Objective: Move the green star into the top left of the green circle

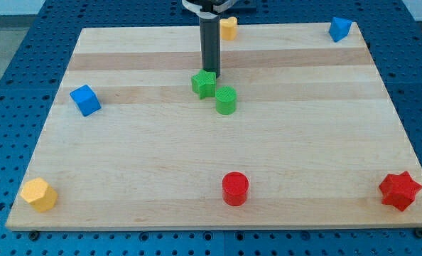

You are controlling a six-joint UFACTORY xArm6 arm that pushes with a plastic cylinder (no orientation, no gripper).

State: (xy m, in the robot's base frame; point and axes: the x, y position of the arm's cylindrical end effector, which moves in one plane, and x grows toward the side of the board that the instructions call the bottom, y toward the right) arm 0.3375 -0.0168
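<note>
My tip (212, 74) stands at the upper right edge of the green star (203, 84), touching it or very nearly; the arm carries only a rod, so no hand is in view and I cannot tell any open or closed state; the green star lies just to the upper left of the green circle (226, 100), the two touching or almost touching, near the middle of the wooden worktop (126, 163); a yellow block (229, 28) sits behind the rod at the view's top; a red cylinder (234, 188) is near the view's bottom.
</note>
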